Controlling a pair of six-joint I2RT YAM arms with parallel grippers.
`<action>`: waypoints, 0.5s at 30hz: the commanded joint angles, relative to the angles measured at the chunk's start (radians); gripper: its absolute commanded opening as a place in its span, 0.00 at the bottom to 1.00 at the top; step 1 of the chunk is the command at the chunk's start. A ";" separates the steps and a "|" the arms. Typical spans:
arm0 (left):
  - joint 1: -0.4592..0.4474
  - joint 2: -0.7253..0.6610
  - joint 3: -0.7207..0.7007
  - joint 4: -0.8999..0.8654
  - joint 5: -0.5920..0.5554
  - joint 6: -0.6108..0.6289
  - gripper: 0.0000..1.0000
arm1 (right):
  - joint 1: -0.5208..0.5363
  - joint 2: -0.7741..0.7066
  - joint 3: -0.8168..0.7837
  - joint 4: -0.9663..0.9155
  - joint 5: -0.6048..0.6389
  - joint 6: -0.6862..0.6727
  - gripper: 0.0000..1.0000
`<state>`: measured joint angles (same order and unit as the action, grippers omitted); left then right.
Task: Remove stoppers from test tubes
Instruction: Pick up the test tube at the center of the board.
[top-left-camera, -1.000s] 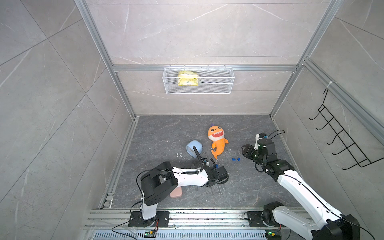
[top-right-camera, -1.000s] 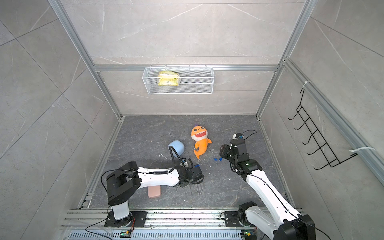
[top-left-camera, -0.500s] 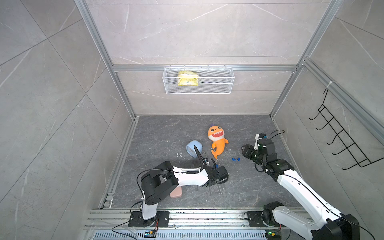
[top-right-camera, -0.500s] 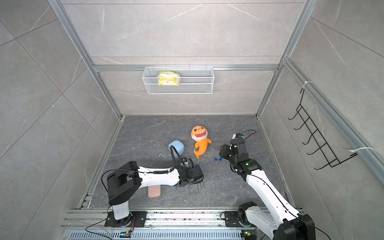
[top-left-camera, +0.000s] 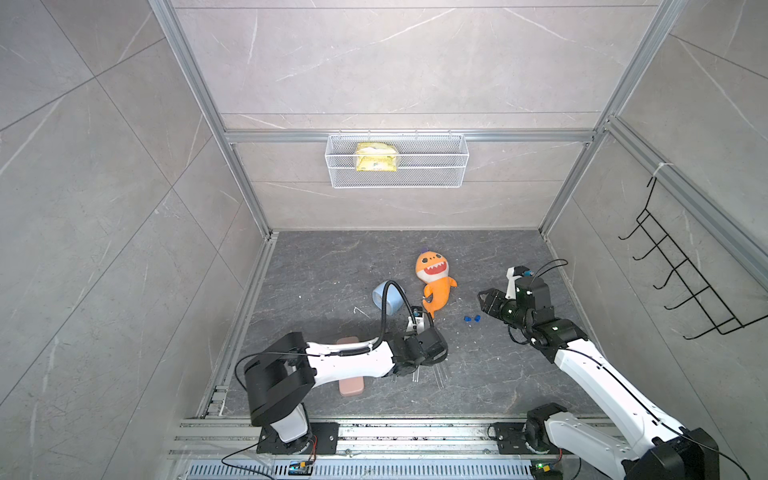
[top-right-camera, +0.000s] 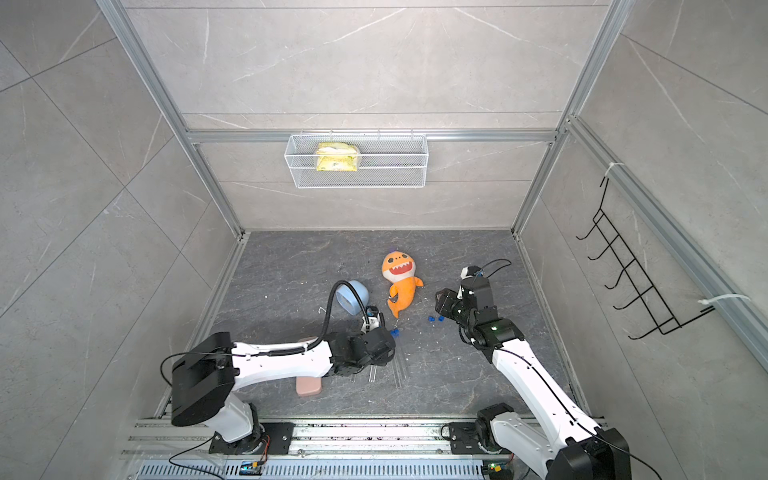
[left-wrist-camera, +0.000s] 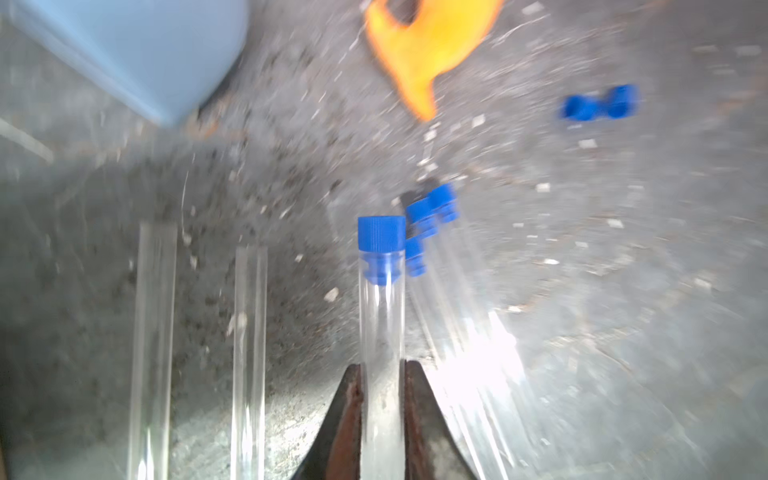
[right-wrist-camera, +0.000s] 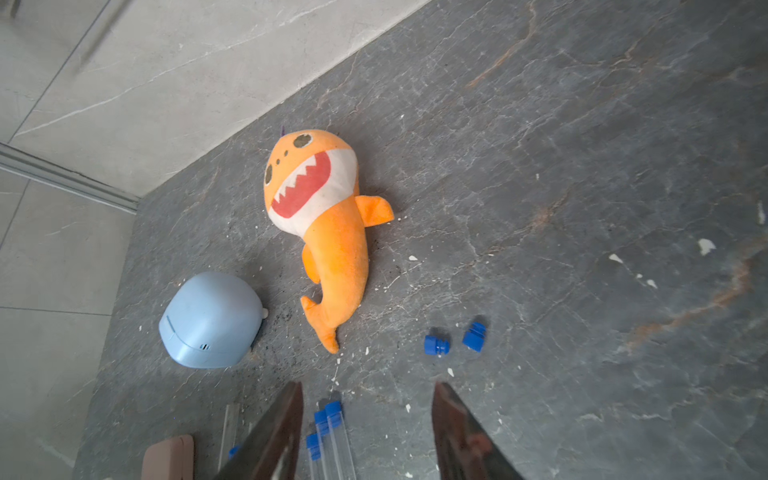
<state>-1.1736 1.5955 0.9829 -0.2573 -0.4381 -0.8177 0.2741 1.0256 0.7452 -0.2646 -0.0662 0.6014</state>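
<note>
Done so far: two stoppers (right-wrist-camera: 436, 345) are off and lying loose on the surface (right-wrist-camera: 582, 208) near the plush shark's (right-wrist-camera: 328, 216) tail, on the side toward the right arm. Two bare test tubes (left-wrist-camera: 151, 332) match that count.
Left to do: looks like four are plugged yet, going by the blue caps I can spot. The left wrist shot is blurry, so don't quote me.
Left hand (left-wrist-camera: 382, 368): pinching one capped tube (left-wrist-camera: 381, 316) low on its body, with its blue cap (left-wrist-camera: 381, 235) aimed toward the shark's tail.
Right hand (right-wrist-camera: 369, 384): spread wide with nothing in it, hanging off to the side of the shark, close to the loose stoppers.
Other tubes: flat on the surface, on the robot's side of the shark's tail.
My guess at what's next: the right hand comes over and pulls that cap.
Writing: nothing readable. The yellow pack (top-left-camera: 376, 157) in the wire basket (top-left-camera: 397, 178), up on the wall beyond the shark, has print, but it's way too small.
</note>
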 joint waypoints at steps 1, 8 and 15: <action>0.038 -0.061 -0.074 0.235 0.043 0.282 0.18 | -0.001 -0.021 -0.018 0.084 -0.077 0.001 0.53; 0.089 -0.112 -0.148 0.398 0.164 0.515 0.18 | -0.002 0.015 -0.068 0.318 -0.307 0.083 0.53; 0.100 -0.118 -0.191 0.509 0.208 0.608 0.18 | 0.009 0.126 -0.129 0.595 -0.471 0.230 0.53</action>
<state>-1.0798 1.5169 0.8021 0.1398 -0.2634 -0.3027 0.2749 1.1271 0.6392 0.1833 -0.4442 0.7609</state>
